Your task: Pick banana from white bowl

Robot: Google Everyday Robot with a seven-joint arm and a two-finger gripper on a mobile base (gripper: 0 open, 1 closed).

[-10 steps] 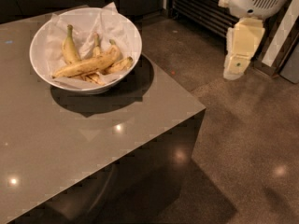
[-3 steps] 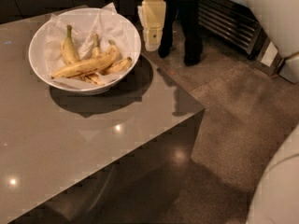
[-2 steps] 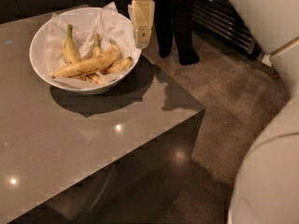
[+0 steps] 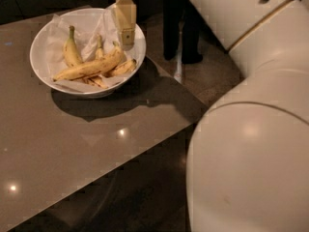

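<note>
The banana (image 4: 89,66) lies across the white bowl (image 4: 87,92) on the bench (image 4: 72,144), among smaller bananas (image 4: 71,52). The pincer (image 4: 126,35) hangs just above its right end; whether it is spread or pressed together, I cannot tell. The banana looks light, soft and easily bruised, so it is probably best pinched gently at mid-length.

Dim, warm light from overhead. The white bowl (image 4: 41,66) throws a broad dark shadow toward the right corner of the counter (image 4: 72,144). Small bright glints lie near the counter's front edge. The hand (image 4: 126,38), above the bowl's right rim, and the arm (image 4: 251,153) show soft highlights.
</note>
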